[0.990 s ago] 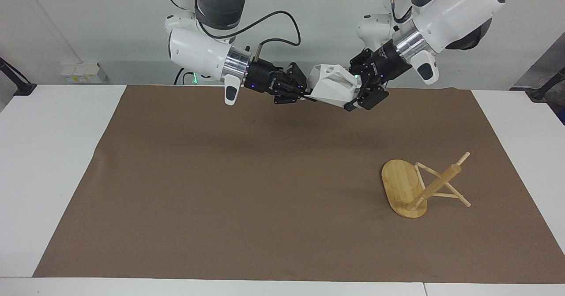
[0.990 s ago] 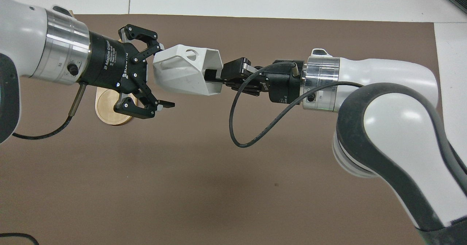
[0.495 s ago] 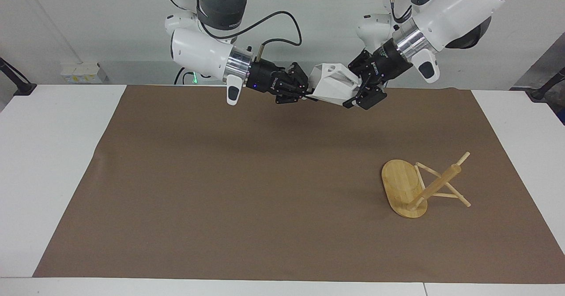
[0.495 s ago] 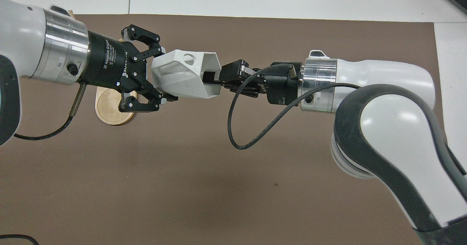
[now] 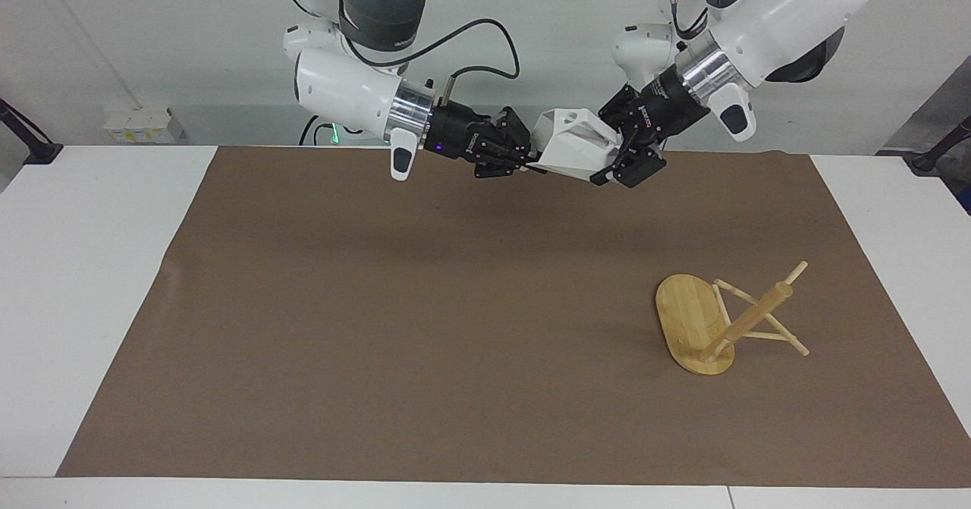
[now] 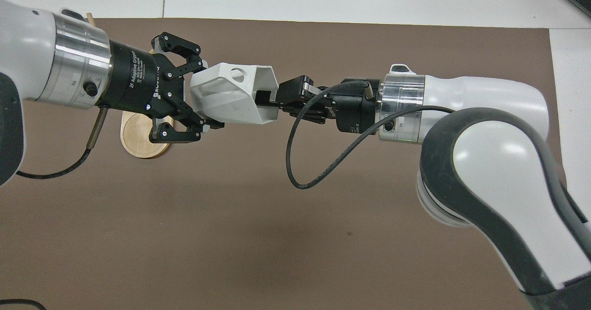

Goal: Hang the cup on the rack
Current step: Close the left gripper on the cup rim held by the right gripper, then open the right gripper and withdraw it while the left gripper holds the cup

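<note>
Facing view: cup (image 5: 574, 145) held in mid-air between both grippers, high over the robots' edge of the brown mat (image 5: 425, 327), roughly mid-width. Cup lies on its side, long axis approx. horizontal and running from one arm to the other; mouth toward the right arm, base toward the left arm, handle w/ round hole on the upper side. R gripper (image 5: 529, 161) is clamped on the cup's rim at the mouth end. L gripper (image 5: 616, 158) has fingers spread around the base end; whether its pads press the cup can't be told here. Rack (image 5: 709, 325) stands upright on the mat toward the left arm's end, well apart from the cup and farther from the robots; oval base lies flat, post points up, pegs (image 5: 785, 336) stick out from the post. Wide bare mat between rack and the right arm's end. White table (image 5: 83, 281) shows past the mat's edges.

Overhead view: cup (image 6: 231, 94) same lie, open mouth facing R gripper (image 6: 265, 100), one finger inside the mouth, nipping the wall. L gripper (image 6: 205, 95) straddles the base end, fingers (image 6: 182, 56) apart, upper tip against the cup, lower tip (image 6: 208, 126) just under it. Only part of rack's base (image 6: 136, 136) peeks out below the left wrist.
</note>
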`<action>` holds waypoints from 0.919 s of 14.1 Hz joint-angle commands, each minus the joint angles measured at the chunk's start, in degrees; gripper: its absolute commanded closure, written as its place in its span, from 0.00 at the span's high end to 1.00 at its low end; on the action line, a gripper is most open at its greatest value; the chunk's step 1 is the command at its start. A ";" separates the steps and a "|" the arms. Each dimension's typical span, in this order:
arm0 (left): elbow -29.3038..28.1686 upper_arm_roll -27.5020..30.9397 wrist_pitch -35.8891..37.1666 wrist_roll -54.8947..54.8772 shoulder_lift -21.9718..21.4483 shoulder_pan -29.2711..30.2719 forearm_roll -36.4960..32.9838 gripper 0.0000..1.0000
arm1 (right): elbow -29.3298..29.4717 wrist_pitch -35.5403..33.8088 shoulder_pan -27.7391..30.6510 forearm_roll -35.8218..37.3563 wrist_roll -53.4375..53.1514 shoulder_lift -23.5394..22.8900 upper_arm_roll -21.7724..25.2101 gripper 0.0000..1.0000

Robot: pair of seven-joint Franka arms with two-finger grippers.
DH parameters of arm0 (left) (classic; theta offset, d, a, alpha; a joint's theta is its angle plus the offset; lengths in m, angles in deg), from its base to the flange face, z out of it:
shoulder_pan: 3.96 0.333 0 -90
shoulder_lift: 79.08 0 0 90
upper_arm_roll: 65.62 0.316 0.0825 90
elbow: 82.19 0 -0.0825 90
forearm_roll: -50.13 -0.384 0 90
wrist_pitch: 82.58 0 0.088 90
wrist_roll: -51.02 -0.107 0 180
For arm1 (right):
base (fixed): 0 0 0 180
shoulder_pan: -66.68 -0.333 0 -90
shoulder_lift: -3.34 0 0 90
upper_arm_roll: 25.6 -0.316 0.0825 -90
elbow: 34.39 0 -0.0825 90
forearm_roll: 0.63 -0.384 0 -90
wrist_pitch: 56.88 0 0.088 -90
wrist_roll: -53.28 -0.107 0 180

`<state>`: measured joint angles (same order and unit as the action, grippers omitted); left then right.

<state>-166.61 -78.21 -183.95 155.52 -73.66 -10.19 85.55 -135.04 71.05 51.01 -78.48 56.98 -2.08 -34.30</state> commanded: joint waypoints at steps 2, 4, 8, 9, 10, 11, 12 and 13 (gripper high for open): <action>-2.86 1.07 -2.16 0.53 -2.43 0.16 0.36 0.00 | 0.01 5.04 -1.46 -1.16 -3.26 -0.12 -0.09 0.53; -2.86 1.07 -2.59 0.79 -2.34 0.86 0.44 0.00 | 0.01 5.05 -1.55 -1.16 -3.79 -0.12 -0.09 0.60; -5.21 1.33 -6.80 2.45 -2.69 0.95 0.44 0.00 | -0.08 5.14 -1.47 -0.64 -4.14 -0.12 0.00 1.00; -7.23 1.33 -8.99 3.16 -3.65 0.95 0.44 0.00 | -0.08 5.57 -0.94 0.15 -3.88 -0.12 0.00 1.00; -8.99 1.42 -10.84 3.43 -4.18 1.04 0.44 0.00 | -0.08 6.27 -0.76 0.94 -3.79 -0.12 0.00 1.00; -10.05 1.60 -11.90 3.52 -4.27 1.56 0.36 0.00 | -0.16 6.89 -0.67 1.56 -3.79 -0.12 0.00 1.00; -10.50 1.60 -12.96 4.56 -4.10 1.91 0.36 0.00 | -0.34 7.07 -0.59 2.43 -3.88 -0.12 0.09 1.00; -11.03 1.60 -14.36 6.31 -3.84 2.00 0.36 0.00 | -0.78 7.16 -0.59 4.36 -3.62 -0.12 0.18 1.00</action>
<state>-173.84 -76.63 -195.32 159.20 -75.20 -9.01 85.54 -135.07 77.24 49.88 -76.95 53.27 -2.29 -33.83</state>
